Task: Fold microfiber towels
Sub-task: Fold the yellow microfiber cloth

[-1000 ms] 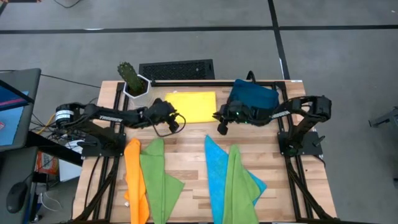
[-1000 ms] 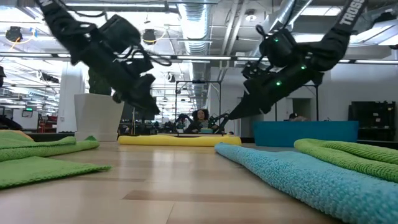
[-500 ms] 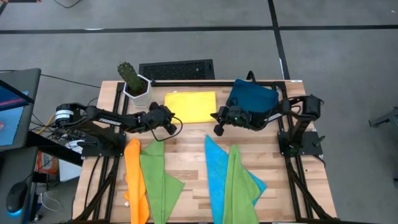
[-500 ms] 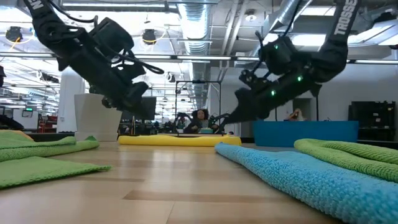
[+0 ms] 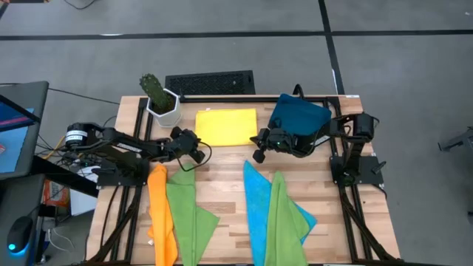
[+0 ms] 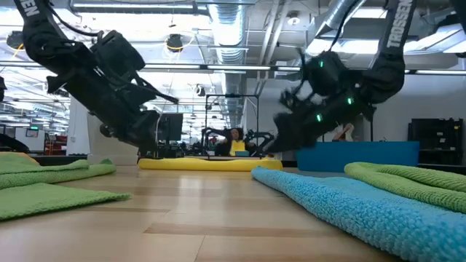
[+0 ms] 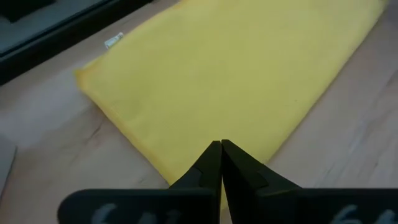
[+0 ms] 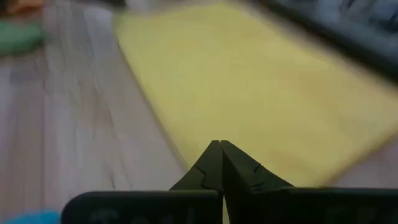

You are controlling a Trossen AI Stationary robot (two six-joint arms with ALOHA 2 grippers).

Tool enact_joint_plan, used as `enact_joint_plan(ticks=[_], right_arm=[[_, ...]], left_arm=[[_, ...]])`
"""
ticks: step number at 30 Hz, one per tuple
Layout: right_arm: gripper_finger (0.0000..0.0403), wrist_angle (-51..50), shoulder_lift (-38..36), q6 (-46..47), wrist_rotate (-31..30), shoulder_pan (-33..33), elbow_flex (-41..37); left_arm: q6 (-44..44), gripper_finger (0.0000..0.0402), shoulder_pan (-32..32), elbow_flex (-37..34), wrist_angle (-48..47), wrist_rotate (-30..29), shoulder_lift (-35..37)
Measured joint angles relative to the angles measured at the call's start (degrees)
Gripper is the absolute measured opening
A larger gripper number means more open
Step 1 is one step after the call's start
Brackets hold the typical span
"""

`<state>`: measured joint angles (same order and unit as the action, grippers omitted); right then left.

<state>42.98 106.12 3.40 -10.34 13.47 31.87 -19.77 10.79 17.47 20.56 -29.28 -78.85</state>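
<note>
A folded yellow towel (image 5: 225, 127) lies flat on the far middle of the table. My left gripper (image 5: 202, 153) is shut, just off the towel's near left corner, tips aimed at its near edge (image 7: 186, 163). My right gripper (image 5: 258, 154) is shut off the near right corner. Both hang low over the wood (image 6: 149, 151) (image 6: 268, 148). An orange towel (image 5: 161, 214) and a lime green towel (image 5: 189, 210) lie near left. A blue towel (image 5: 256, 203) lies near right, with another lime green towel (image 5: 284, 218) overlapping its right side.
A dark-blue tray (image 5: 299, 115) sits at the far right under my right arm. A potted cactus (image 5: 159, 97) stands at the far left, and a keyboard (image 5: 211, 82) lies beyond the far edge. Bare wood (image 5: 222, 174) shows between the two towel pairs.
Both grippers have sunk toward the table and shut on nothing. My left gripper has also drawn back toward the table's left edge, away from the yellow towel. The towel has stayed flat where it was.
</note>
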Motion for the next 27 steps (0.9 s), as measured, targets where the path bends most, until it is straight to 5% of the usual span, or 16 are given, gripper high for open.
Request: enact_joint_plan(ticks=[27], right_arm=[[0.0022, 0.79, 3.33, 2.79, -0.27, -0.48, 0.20]], left_arm=[[-3.50, 0.0000, 0.00, -0.84, -3.90, 1.05, 0.00]])
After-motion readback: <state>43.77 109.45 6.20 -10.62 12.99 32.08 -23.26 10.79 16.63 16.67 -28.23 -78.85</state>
